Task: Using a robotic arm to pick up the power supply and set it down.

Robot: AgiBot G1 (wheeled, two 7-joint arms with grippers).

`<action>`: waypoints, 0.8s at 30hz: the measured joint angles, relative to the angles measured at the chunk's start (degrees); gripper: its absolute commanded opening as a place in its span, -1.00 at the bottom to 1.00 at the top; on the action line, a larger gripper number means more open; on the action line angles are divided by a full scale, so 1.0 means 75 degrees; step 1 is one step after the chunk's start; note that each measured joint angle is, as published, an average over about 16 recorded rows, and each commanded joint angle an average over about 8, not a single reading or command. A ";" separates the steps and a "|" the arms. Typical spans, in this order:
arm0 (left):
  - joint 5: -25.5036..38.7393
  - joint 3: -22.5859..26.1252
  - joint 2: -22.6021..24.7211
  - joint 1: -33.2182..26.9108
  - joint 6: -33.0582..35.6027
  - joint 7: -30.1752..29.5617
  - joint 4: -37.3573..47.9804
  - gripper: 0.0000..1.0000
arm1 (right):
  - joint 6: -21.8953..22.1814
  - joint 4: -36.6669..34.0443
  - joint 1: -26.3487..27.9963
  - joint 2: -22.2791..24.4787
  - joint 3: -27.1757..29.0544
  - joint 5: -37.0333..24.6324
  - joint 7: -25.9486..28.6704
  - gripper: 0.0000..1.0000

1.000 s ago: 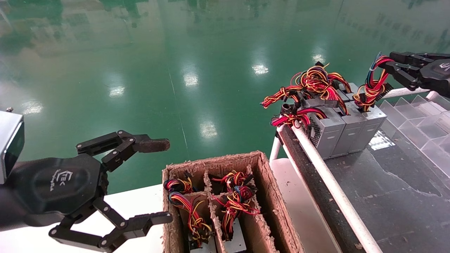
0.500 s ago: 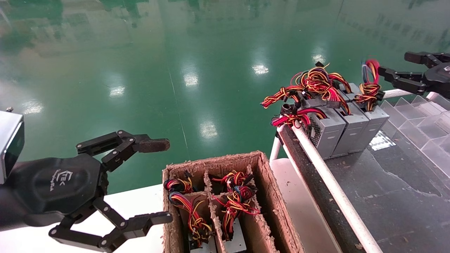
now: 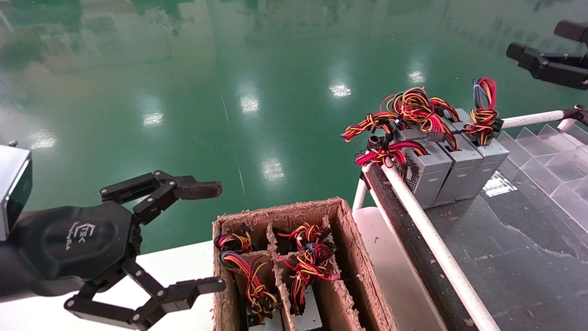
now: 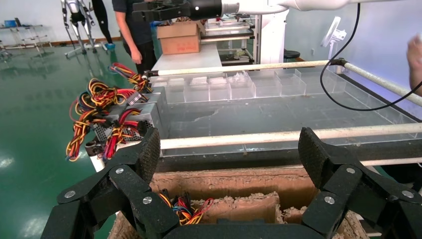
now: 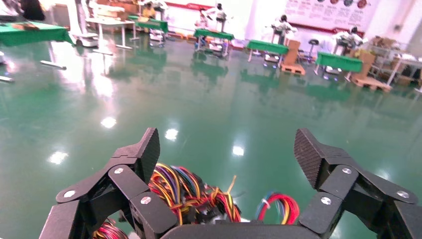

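Observation:
The power supply [image 3: 488, 158] is the rightmost of three silver-grey boxes standing side by side on the dark bench top. Its looped red, yellow and blue wire bundle [image 3: 483, 108] stands up free above it. My right gripper [image 3: 535, 39] hangs open above and to the right of that bundle, touching nothing. In the right wrist view the wire loop [image 5: 283, 209] shows below the open right gripper [image 5: 226, 149]. My left gripper [image 3: 217, 236] is parked open at the lower left, beside the cardboard box, and holds nothing [image 4: 230, 149].
Two alike grey boxes [image 3: 429, 172] with tangled wires stand left of the power supply. A white rail [image 3: 432, 239] edges the bench. A compartmented cardboard box [image 3: 349, 257] holds more wired units. Clear dividers [image 3: 551, 156] lie at the right.
My right gripper let go of the wire bundle, opened, and rose up and to the right. The wire loop sprang upright. The left arm stayed still.

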 measured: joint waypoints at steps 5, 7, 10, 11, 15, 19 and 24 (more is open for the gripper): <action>0.0000 0.0000 0.0000 0.0000 0.0000 0.0000 0.0001 1.00 | -0.0178 0.0682 -0.0395 0.0085 0.0037 0.0282 0.0268 1.00; 0.0000 0.0000 0.0000 0.0000 0.0000 0.0000 0.0001 1.00 | -0.0239 0.1001 -0.0579 0.0123 0.0038 0.0391 0.0389 1.00; 0.0000 0.0000 0.0000 0.0000 0.0000 0.0000 0.0001 1.00 | -0.0332 0.1482 -0.0856 0.0179 0.0040 0.0557 0.0572 1.00; 0.0000 0.0000 0.0000 0.0000 0.0000 0.0000 0.0001 1.00 | -0.0364 0.1644 -0.0950 0.0198 0.0040 0.0612 0.0634 1.00; 0.0000 0.0000 0.0000 0.0000 0.0000 0.0000 0.0001 1.00 | -0.0488 0.2288 -0.1321 0.0274 0.0043 0.0833 0.0878 1.00; 0.0000 0.0000 0.0000 0.0000 0.0000 0.0000 0.0001 1.00 | -0.0613 0.2929 -0.1692 0.0350 0.0045 0.1054 0.1122 1.00; 0.0000 0.0001 0.0000 0.0000 0.0000 0.0001 0.0001 1.00 | -0.0768 0.3732 -0.2155 0.0444 0.0048 0.1329 0.1428 1.00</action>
